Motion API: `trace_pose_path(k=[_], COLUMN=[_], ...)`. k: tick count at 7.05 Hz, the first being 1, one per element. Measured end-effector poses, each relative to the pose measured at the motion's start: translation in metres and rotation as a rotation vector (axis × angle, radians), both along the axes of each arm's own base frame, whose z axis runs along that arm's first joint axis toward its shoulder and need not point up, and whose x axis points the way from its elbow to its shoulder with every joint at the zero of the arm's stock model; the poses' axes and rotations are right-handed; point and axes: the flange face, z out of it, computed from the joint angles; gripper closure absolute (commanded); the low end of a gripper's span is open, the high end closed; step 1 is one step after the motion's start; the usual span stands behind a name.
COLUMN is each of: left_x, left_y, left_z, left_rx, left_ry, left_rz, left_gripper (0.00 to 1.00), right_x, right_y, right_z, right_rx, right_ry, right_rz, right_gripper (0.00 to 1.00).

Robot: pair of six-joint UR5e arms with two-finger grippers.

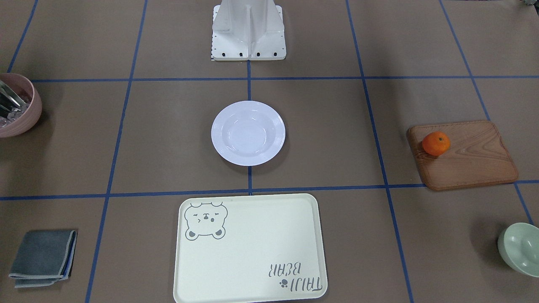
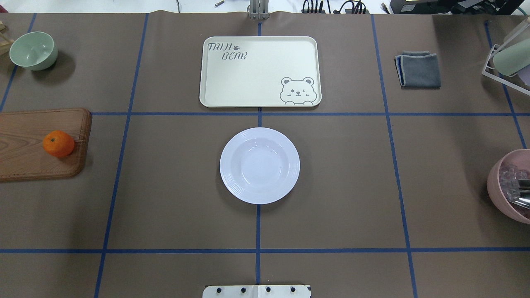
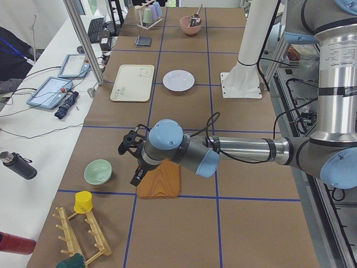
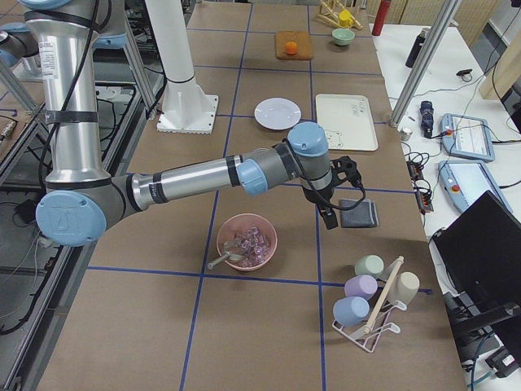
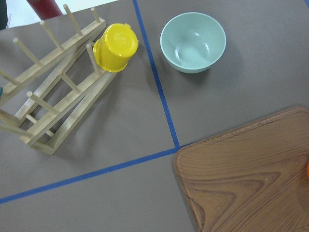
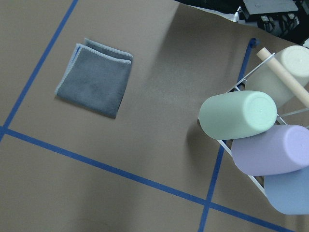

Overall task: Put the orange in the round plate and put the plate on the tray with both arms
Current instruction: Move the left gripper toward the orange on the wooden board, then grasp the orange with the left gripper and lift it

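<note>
The orange (image 2: 59, 143) (just one) sits on the wooden board (image 2: 25, 165) at the left of the surface (image 2: 165, 186), well apart from the one round plate (image 2: 290, 165) at centre; one tray (image 2: 256, 74) lies beyond. The fruit looks light and apt to roll: pinch across its middle. The glossy plate looks slippery; take opposite rims. Tools: left tool (image 3: 135, 177) by the board, right tool (image 4: 326, 218) near the cloth (image 2: 418, 69); apart or together, I cannot tell.

orange (image 1: 436, 143): bright orange | round plate (image 1: 248, 132): glossy white | tray (image 1: 252, 252): pale cream, grey bear drawing | board (image 1: 476, 160): brown woodgrain | table (image 1: 168, 139): brown, blue grid
</note>
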Motion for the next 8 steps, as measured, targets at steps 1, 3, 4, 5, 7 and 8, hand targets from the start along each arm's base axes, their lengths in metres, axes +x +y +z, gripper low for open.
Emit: trace_pose_path(k=[1, 3, 4, 5, 7, 8], left_x=[0.026, 0.092, 0.126, 0.164, 0.247, 0.278], left_y=[-0.008, -0.013, -0.012, -0.011, -0.001, 0.006], left_z=[-0.014, -0.039, -0.047, -0.05, -0.049, -0.047], left_rx=[-0.021, -0.149, -0.219, -0.273, -0.313, -0.312], left_ry=[0.033, 0.118, 0.145, 0.144, 0.089, 0.06], left_rz=[0.005, -0.005, -0.011, -0.028, -0.07, -0.072], left_gripper=[0.01, 0.01, 0.01, 0.01, 0.02, 0.01], right_x=[-0.016, -0.066, -0.097, -0.129, -0.17, -0.177], right_y=[0.0, 0.004, 0.008, 0.015, 0.024, 0.026], right_z=[-0.01, -0.033, -0.046, -0.057, -0.065, -0.065], right_rx=[-0.035, -0.118, -0.161, -0.19, -0.202, -0.202], right_ry=[-0.065, -0.176, -0.199, -0.201, -0.185, -0.181], right_rz=[0.038, 0.129, 0.168, 0.198, 0.213, 0.21], right_gripper=[0.0, 0.0, 0.0, 0.0, 0.0, 0.0])
